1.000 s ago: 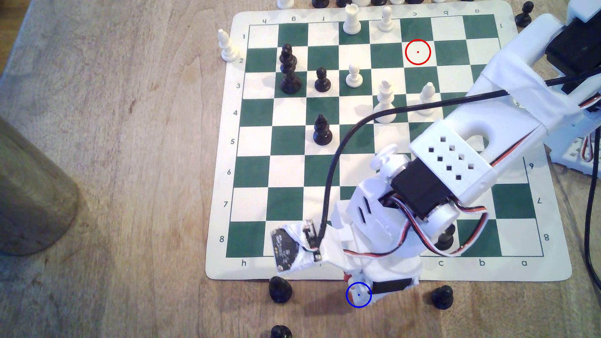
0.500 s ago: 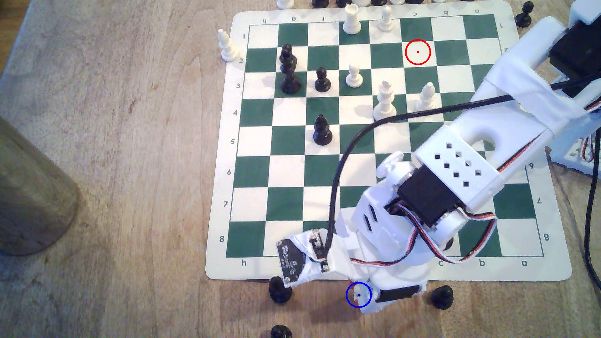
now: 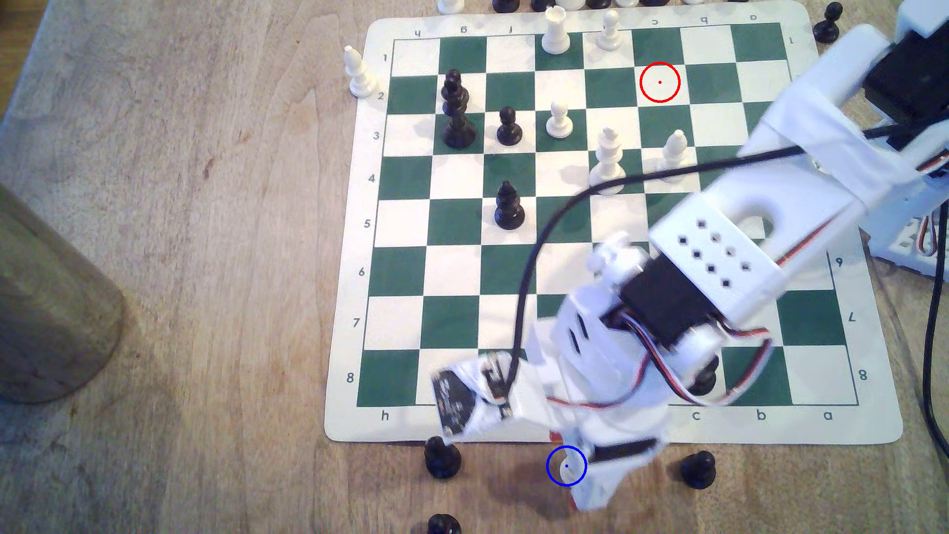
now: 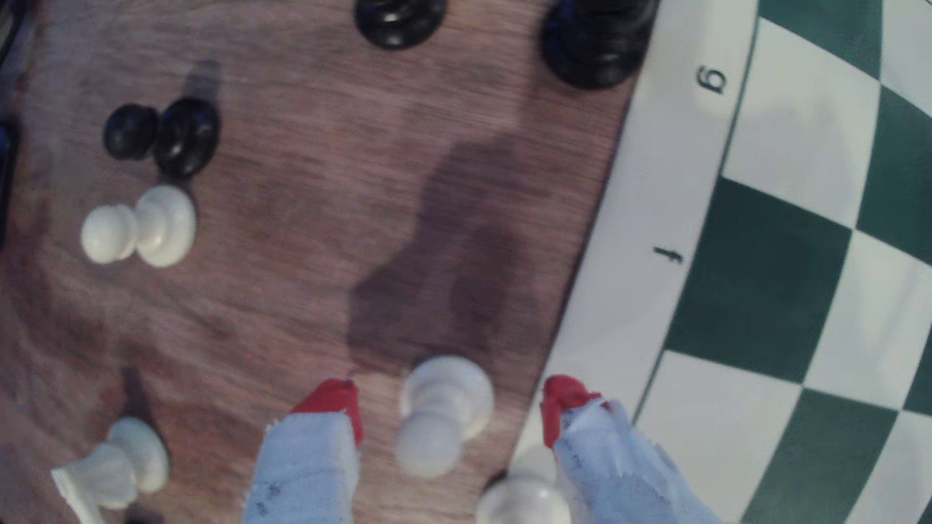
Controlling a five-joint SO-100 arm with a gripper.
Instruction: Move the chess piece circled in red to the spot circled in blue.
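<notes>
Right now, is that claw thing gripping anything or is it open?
Gripper: open, its red-tipped jaws apart on either side of the small white plastic pawn standing on the wooden table, touching neither side.

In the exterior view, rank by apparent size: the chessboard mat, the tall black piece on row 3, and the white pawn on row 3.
1. chessboard mat, by far the largest.
2. tall black piece, taller than its neighbours.
3. white pawn, the smallest; both pieces stand at similar distance, so this ranking is fairly safe.
</notes>
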